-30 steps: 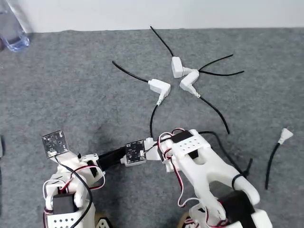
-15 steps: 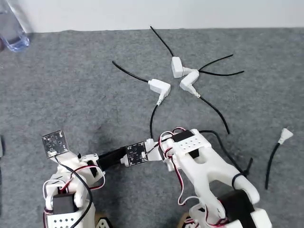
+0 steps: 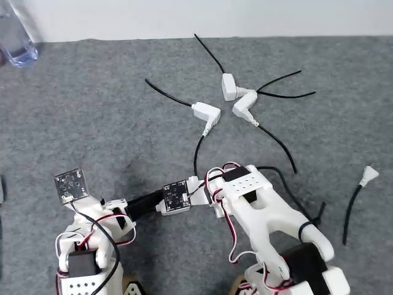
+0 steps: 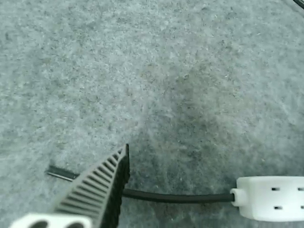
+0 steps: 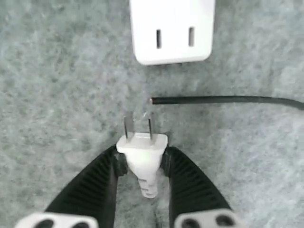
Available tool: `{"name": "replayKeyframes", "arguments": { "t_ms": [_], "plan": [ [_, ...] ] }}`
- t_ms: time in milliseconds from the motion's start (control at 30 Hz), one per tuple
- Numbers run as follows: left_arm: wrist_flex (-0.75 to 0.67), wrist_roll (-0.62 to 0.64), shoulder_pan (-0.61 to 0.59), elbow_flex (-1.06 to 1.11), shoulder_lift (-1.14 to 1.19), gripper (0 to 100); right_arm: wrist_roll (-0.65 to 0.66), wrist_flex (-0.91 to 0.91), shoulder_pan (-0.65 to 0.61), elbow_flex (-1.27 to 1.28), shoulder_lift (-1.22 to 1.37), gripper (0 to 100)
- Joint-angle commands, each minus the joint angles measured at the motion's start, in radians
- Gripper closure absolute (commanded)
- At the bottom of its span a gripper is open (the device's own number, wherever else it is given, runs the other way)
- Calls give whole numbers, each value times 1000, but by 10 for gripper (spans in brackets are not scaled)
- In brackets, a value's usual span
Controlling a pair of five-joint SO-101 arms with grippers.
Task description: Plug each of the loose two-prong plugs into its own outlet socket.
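Task well along, by my read. Right gripper is clenched on a white plug. Prongs point fwd at the socket but stop short of it: near, not touching, nothing seated.

A black cord lies across the carpet btwn plug and socket. Its cut end sits just ahead of the prongs and could snag.

Left gripper: open and empty. Left wrist view has a white block w/ empty slots; same socket or another, can't say.

Second plug lies loose, well apart from the socket, untouched. Three white cord ends sit bunched together, plugged into sockets.

So approx: 1 plug in hand, 3 already in, at least 1 more to fetch.
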Motion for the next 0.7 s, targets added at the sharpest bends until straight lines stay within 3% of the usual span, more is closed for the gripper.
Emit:
{"name": "replayKeyframes", "arguments": {
  "t_ms": [0, 133, 267, 433, 667],
  "plan": [
    [5, -8, -3, -12, -6, 349, -8, -18, 2, -18, 19, 990],
    [5, -8, -2, -12, -6, 349, -101, -22, -2, -44, 19, 990],
    [3, -8, 0, -12, -6, 349, -316, -10, 4, -147, 13, 990],
    [-2, -8, 0, -12, -8, 349, -493, 93, -8, -269, 12, 990],
    [-3, -5, 32, -12, -9, 349, -563, 321, -28, -440, 10, 990]
  ]
}}
